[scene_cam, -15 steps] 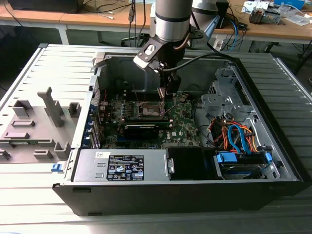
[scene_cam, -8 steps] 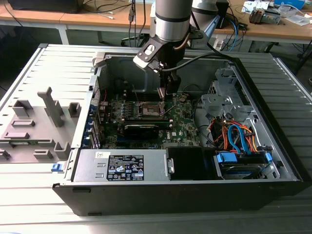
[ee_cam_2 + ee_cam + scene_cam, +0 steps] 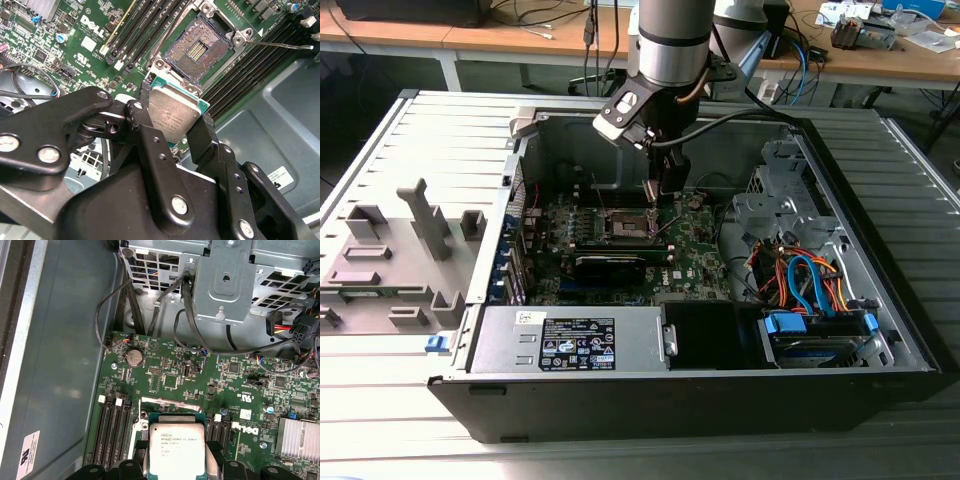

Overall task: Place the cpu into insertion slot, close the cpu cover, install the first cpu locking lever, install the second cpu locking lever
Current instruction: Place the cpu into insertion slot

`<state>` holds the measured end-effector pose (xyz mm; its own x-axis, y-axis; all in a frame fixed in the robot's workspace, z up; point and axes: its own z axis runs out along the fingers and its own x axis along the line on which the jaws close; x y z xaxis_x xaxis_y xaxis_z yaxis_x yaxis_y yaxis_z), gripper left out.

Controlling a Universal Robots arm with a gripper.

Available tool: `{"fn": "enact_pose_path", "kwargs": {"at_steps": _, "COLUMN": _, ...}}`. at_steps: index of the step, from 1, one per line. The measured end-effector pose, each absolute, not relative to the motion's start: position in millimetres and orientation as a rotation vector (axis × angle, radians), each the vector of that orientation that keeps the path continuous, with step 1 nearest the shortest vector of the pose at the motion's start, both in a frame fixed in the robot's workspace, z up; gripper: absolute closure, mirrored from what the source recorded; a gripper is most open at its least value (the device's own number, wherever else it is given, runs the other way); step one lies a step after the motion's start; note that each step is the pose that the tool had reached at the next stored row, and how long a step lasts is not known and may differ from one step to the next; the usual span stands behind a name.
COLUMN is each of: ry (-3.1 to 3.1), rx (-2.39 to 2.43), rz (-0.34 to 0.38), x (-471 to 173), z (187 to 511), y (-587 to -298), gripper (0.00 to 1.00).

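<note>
Your claw [image 3: 174,119] is clamped on the cpu [image 3: 172,107] by two opposite edges, holding it clear above the board. In the exterior view the open insertion slot [image 3: 625,222] lies at about 8 o'clock from the claw, just beside it. Memory slots [image 3: 250,62] flank the socket. The computer case [image 3: 620,400] rests on a slatted grey table [image 3: 910,200].

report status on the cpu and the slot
Gripper shut on the cpu. Cpu held short of the insertion slot, not seated. Slot bare, nothing in the way.
</note>
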<state>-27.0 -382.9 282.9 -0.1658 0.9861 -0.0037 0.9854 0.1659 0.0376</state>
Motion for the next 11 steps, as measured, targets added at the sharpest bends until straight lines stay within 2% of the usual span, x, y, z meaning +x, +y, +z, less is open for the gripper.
{"fn": "enact_pose_path", "kwargs": {"at_steps": 11, "ry": 2.374, "rx": 2.015, "rz": 0.041, "x": -27.0, "z": 282.9, "y": -382.9, "gripper": 0.46}}
